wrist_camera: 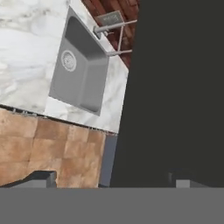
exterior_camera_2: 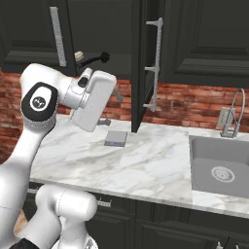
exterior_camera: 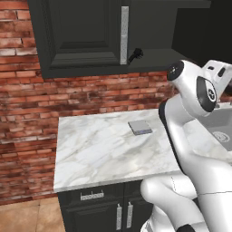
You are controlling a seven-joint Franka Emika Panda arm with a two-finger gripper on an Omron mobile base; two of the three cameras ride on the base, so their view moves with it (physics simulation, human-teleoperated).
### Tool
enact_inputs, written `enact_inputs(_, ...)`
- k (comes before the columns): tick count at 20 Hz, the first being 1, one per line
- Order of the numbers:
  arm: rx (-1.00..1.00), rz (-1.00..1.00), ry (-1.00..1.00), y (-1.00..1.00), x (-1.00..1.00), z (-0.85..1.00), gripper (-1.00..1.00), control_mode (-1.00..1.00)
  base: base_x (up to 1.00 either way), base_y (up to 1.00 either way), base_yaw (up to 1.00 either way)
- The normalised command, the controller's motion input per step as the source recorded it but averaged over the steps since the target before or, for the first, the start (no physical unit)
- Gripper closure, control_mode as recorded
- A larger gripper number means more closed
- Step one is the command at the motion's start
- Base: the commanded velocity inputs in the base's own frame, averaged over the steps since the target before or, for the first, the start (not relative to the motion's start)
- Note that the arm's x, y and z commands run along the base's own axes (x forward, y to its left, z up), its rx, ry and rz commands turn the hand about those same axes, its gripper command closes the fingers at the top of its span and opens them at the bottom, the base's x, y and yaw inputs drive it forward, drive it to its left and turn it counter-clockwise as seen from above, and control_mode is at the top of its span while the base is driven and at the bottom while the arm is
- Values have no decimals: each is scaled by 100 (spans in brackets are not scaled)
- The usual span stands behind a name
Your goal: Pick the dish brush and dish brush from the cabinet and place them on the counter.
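The black dish brush [exterior_camera: 136, 55] [exterior_camera_2: 95, 59] lies on the dark shelf of the cabinet [exterior_camera: 77, 31], just past the edge of the closed left door. The round head of the cream dish brush [exterior_camera_2: 79, 55] shows right beside it. The cabinet's right door [exterior_camera_2: 141, 58] stands open, edge-on. My gripper [exterior_camera_2: 111, 109] [wrist_camera: 113, 179] hangs below the shelf over the counter [exterior_camera: 99, 149] [exterior_camera_2: 155, 160]. Its fingers are spread wide with nothing between them. It faces the open door's dark panel and the sink.
A flat grey square pad [exterior_camera: 140, 127] [exterior_camera_2: 115, 138] lies on the counter near the wall. The sink basin [exterior_camera_2: 221, 165] [wrist_camera: 78, 70] with its faucet [exterior_camera_2: 233, 114] is to the right. A brick wall [exterior_camera: 27, 113] runs behind the counter. Low black cupboards [exterior_camera: 104, 210] stand below it.
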Motion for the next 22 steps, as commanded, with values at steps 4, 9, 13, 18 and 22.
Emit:
enact_inputs(4, 24, -1, 0, 13, 0, -4, -100, -100, 0, 0, 0)
enact_inputs(9, 23, 0, 1, 2, 2, -18, -100, -100, 0, 0, 0)
enact_inputs(13, 15, 2, 2, 15, 1, -30, -100, -100, 0, 0, 0)
enact_inputs(18, 6, 3, 2, 6, -2, -13, -100, -100, 0, 0, 0)
enact_inputs(22, 4, 4, -2, 10, -9, -2, -100, -100, 0, 0, 0)
